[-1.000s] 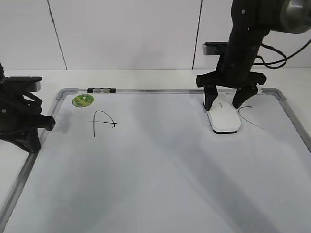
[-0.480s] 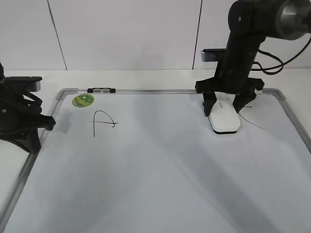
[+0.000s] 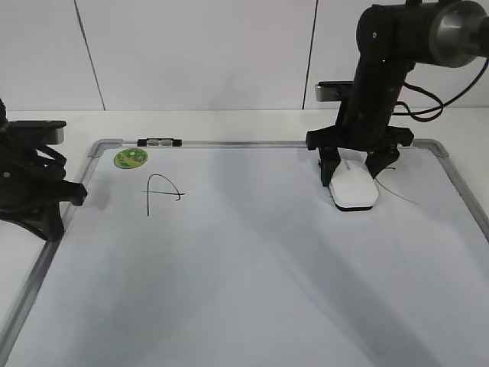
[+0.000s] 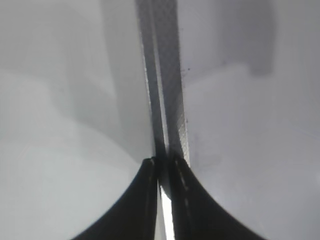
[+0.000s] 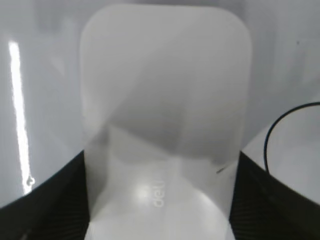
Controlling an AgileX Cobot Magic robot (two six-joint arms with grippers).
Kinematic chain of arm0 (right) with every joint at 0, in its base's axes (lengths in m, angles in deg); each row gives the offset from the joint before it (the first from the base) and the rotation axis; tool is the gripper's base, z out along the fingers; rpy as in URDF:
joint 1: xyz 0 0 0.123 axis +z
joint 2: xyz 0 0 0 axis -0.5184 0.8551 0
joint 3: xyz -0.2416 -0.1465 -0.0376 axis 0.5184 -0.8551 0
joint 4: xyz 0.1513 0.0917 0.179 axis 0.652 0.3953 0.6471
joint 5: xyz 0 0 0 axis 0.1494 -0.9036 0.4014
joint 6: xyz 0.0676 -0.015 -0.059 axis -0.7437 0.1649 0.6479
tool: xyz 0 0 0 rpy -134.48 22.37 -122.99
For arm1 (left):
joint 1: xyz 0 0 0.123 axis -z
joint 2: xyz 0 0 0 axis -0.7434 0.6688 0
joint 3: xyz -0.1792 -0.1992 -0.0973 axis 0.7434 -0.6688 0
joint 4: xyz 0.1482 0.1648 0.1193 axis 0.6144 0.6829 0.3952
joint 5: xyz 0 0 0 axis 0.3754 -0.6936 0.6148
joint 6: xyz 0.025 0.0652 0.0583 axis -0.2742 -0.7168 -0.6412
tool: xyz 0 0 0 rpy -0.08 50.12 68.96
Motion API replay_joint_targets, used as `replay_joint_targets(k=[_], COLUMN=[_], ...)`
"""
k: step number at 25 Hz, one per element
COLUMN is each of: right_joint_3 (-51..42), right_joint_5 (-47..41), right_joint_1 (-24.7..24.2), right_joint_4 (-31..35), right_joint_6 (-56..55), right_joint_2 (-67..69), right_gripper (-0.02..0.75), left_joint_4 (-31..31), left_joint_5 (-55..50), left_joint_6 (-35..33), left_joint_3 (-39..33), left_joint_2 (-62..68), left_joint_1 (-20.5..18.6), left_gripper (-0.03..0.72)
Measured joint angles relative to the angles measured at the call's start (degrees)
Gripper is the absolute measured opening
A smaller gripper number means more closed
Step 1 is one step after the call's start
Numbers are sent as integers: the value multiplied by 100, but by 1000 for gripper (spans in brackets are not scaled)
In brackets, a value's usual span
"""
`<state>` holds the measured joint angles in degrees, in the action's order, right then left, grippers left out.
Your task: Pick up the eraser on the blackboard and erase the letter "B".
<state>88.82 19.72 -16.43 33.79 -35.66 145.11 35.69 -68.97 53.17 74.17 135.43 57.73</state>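
The white eraser (image 3: 353, 189) lies flat on the blackboard (image 3: 252, 260), a white board with a grey frame, near its top right. My right gripper (image 3: 351, 173) is down over the eraser with a finger pressed against each long side. The right wrist view shows the eraser (image 5: 165, 95) filling the space between the jaws (image 5: 161, 155), with no gap. No letter "B" shows on the board. My left gripper (image 4: 162, 162) is shut and empty over the board's left frame.
A hand-drawn "A" (image 3: 162, 193) is at the upper left and a curved "C" stroke (image 3: 388, 177) is just right of the eraser. A round green magnet (image 3: 131, 158) and a small clip (image 3: 160, 142) sit by the top frame.
My right gripper has come down around the eraser and its fingers now sit against the eraser's sides. The eraser and the left arm have not moved.
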Motion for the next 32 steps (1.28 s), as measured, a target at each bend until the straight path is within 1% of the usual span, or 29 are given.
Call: replay_joint_targets(k=[5, 18, 27, 32], right_joint_3=[0, 0, 0, 22], right_joint_5=[0, 0, 0, 0], right_joint_1=[0, -40, -225, -135], right_joint_4=[9, -97, -84, -2], right_joint_6=[1, -12, -12, -12], right_joint_2=[0, 0, 0, 46], right_gripper=[540, 538, 538, 538], left_joint_4=[11, 32, 32, 32], left_joint_5=[0, -21, -31, -31], left_joint_6=[0, 0, 0, 0], left_joint_3=[0, 0, 0, 0], left_joint_2=[0, 0, 0, 0], left_joint_1=[0, 0, 0, 0], left_gripper=[37, 37, 37, 37])
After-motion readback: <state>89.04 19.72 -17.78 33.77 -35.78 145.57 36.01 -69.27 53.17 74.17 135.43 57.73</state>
